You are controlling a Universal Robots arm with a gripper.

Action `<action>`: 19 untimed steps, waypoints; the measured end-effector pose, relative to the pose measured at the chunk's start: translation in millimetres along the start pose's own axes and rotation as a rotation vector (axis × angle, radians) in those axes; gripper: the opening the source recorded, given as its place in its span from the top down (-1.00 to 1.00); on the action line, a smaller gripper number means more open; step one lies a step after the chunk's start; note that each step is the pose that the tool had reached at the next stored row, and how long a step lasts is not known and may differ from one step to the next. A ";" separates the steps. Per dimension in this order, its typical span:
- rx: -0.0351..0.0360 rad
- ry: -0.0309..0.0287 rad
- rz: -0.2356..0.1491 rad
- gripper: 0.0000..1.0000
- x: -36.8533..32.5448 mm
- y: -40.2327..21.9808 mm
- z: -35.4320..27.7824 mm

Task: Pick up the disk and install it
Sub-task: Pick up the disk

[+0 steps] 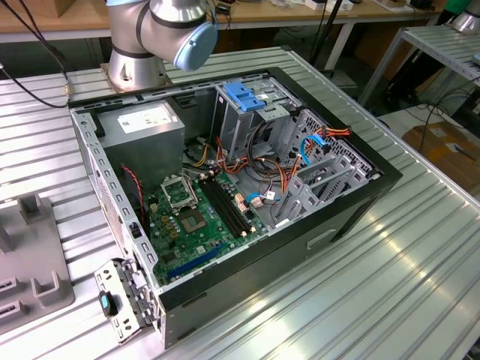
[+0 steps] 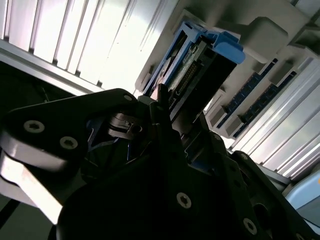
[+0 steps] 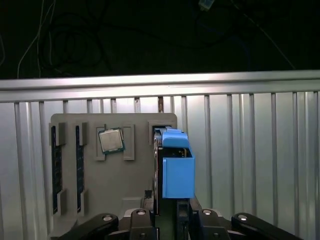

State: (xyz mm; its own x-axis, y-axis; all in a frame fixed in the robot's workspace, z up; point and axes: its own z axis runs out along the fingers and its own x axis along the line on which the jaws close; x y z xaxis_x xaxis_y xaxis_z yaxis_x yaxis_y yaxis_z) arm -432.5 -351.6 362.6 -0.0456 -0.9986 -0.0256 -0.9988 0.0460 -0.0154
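Can make out the disk [image 3: 177,175] in both wrist views: a flat slab held on edge above a matt grey moulded tray [image 3: 135,185]. Dark metal body, glossy blue plastic rails, and a row of fine connector pins along one end in the second wrist view.

On the tray, a square silvery processor chip [image 3: 110,140] in its own recess and two long dark memory sticks [image 3: 56,170] in narrow grooves.

Black jointed gripper [image 3: 172,225] straddling the disk's near end. Clamped on it.

Beneath the tray, a ribbed aluminium table [image 3: 250,165].

In the exterior view, an open black computer case [image 1: 337,225] lying on its side on the ribbed surface. Inside it, a green motherboard [image 1: 195,217], a grey power-supply box [image 1: 142,127] and a metal cage with a blue plastic top [image 1: 244,97].
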 end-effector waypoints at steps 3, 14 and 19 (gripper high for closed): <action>0.0000 0.0000 0.000 0.30 -0.2 -0.1 -7.6; 0.0001 0.0000 0.000 0.30 -1.1 -0.7 -42.7; 0.0001 0.0000 0.000 0.30 -1.4 -0.9 -56.2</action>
State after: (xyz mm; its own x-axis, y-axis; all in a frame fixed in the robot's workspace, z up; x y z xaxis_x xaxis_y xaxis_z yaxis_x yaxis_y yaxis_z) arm -432.5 -351.6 418.8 -0.0456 -0.9986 -0.0256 -0.9988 0.0460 -0.0155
